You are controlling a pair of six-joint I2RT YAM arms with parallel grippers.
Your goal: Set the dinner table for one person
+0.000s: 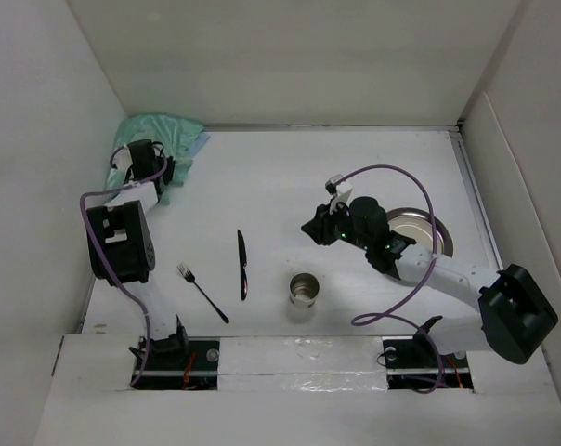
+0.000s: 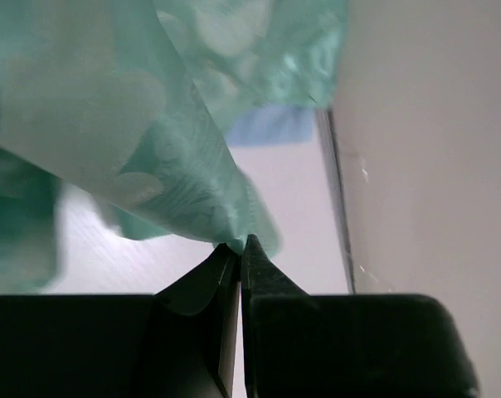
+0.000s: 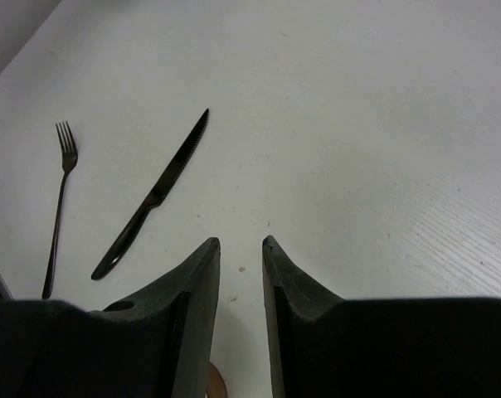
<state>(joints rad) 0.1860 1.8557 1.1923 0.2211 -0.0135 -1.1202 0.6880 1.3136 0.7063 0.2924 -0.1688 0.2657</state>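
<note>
White walls closed in the dinner table (image 1: 262, 177) on three sides. In its far-left corner the crumpled green cloth (image 1: 164, 130) lay partly hidden by the left arm, and the right arm covered part of the metal plate (image 1: 437, 232). The left gripper (image 2: 240, 243) was pressed together, pinching a blurred fold of the cloth, while the right gripper (image 3: 240, 242) stood slightly spread above the bare tabletop, holding nothing.

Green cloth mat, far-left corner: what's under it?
A pale blue edge pokes out beneath the green cloth mat; what it is can't be told, the rest is covered. The left gripper pinches the mat's fold.
</note>
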